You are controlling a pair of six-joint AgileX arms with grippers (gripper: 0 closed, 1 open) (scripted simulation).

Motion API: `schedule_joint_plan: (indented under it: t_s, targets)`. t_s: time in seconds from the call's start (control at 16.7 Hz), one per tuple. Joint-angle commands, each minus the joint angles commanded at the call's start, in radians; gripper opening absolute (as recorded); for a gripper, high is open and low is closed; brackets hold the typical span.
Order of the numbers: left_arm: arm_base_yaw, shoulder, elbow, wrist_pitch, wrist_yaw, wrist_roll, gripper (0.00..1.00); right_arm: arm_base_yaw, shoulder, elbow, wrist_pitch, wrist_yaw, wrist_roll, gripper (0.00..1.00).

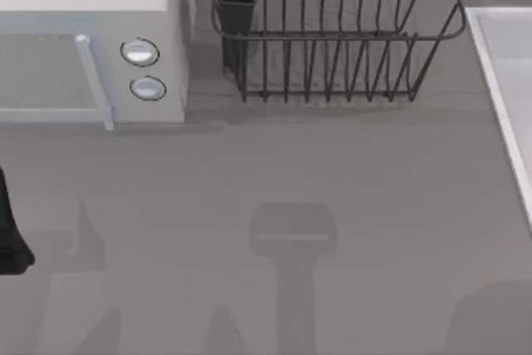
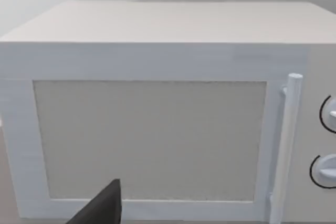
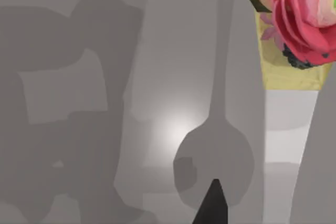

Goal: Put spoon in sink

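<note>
The sink (image 1: 497, 81) is a pale basin with a raised light rim at the right edge of the top view. The spoon is on the tabletop. A dark part of my left arm (image 1: 10, 234) juts in at the table's left edge, in front of the microwave. In the left wrist view a dark tip of my left gripper (image 2: 101, 209) points at the microwave door. In the right wrist view a dark tip of my right gripper (image 3: 212, 206) hangs over grey tabletop, above the rounded grey spoon with its long handle.
A white microwave (image 1: 91, 64) with two round knobs stands at the back left. A dark wire dish rack (image 1: 332, 31) stands at the back middle. A pink flower (image 3: 304, 14) on a yellow object shows in the right wrist view. Soft shadows lie across the tabletop.
</note>
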Motion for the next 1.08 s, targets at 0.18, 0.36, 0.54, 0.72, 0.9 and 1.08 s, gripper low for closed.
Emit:
schedule_joint_plan:
  t_s: [0.18, 0.36, 0.54, 0.72, 0.9, 1.08]
  targets:
    - [0.0, 0.0, 0.0, 0.0, 0.0, 0.0, 1.0, 0.002, 0.012, 0.007, -0.002, 0.0, 0.003, 0.0]
    - [0.0, 0.0, 0.0, 0.0, 0.0, 0.0, 1.0, 0.014, 0.099, 0.102, -0.042, 0.001, 0.02, 0.0]
    - [0.0, 0.0, 0.0, 0.0, 0.0, 0.0, 1.0, 0.04, 0.26, 0.292, -0.112, 0.003, 0.048, 0.0]
    - [0.0, 0.0, 0.0, 0.0, 0.0, 0.0, 1.0, 0.078, 0.465, 0.571, -0.203, 0.005, 0.085, 0.0]
    - [0.0, 0.0, 0.0, 0.0, 0.0, 0.0, 1.0, 0.121, 0.698, 0.901, -0.308, 0.007, 0.13, 0.0]
    - [0.0, 0.0, 0.0, 0.0, 0.0, 0.0, 1.0, 0.169, 0.927, 1.242, -0.405, 0.009, 0.181, 0.0]
